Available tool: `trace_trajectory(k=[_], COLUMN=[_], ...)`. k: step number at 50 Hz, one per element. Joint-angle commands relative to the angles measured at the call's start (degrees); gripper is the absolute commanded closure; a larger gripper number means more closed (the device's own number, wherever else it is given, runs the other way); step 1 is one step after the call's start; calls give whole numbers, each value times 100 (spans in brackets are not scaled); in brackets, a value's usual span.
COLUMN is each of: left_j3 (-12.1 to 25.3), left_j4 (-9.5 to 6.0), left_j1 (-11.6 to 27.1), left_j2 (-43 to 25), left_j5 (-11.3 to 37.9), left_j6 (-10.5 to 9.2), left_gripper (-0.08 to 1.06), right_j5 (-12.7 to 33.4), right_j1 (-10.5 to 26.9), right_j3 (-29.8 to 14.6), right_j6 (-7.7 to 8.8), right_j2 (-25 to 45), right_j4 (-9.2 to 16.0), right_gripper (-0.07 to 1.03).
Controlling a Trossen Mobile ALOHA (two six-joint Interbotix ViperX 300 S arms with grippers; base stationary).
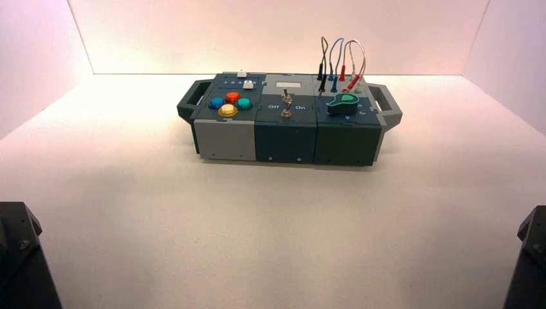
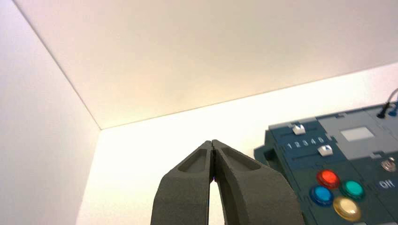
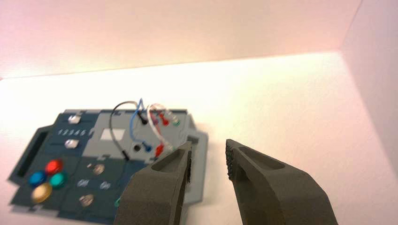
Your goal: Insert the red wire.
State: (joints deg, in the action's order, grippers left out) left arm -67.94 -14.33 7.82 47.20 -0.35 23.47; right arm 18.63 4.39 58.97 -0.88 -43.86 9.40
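Pale walls close in a white table (image 1: 270, 219) on three sides, and we see the box (image 1: 286, 138) standing toward the back of it, a handle at each end. On the box's right part three arched wires rise side by side: one with black plugs (image 1: 321, 71), one with blue plugs (image 1: 333, 77), and the red wire (image 1: 354, 55) farthest right, its whitish cord arching over two red plugs. From above both red plugs sit low on the box near the green knob (image 1: 342, 102); in the right wrist view one lies beside a green socket and the other nearer the box's front, though we cannot tell whether either is seated. Four round buttons, red, blue, green and yellow (image 1: 228, 110), cluster on the left part, with two white sliders behind them and two toggle switches (image 1: 286, 106) in the middle. Our left gripper (image 2: 213, 150) hangs well short of the box off its left end, jaws closed with tips touching. Our right gripper (image 3: 209, 157) is off the box's right end, jaws apart and holding nothing
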Motion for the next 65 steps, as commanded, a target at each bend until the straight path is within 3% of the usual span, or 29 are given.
trace_trajectory(k=[1, 7, 16, 29, 37, 52, 65], left_j3=[211, 246, 316, 396, 404, 431, 519], left_j4=[9, 9, 9, 0, -9, 0, 0], left_j1=[53, 114, 264, 422, 475, 563, 923], left_j2=[-105, -132, -149, -176, -211, -237, -343], left_j5=[79, 185, 492, 677, 703, 800, 1063], left_j6=[-18, -18, -18, -18, -26, -26, -18], left_gripper=[101, 101, 101, 101, 101, 101, 101], right_j5=[404, 817, 1169, 932, 844, 835, 694], right_j1=[141, 439, 650, 712, 791, 791, 791], right_j3=[-316, -466, -677, -536, -396, -439, -633], right_j6=[0, 0, 26, 220, 211, 229, 255], right_j2=[176, 475, 888, 1011, 1116, 1670, 2197], right_j4=[123, 246, 765, 1380, 1617, 1714, 1714], right_gripper=[55, 53, 35, 32, 32, 32, 32])
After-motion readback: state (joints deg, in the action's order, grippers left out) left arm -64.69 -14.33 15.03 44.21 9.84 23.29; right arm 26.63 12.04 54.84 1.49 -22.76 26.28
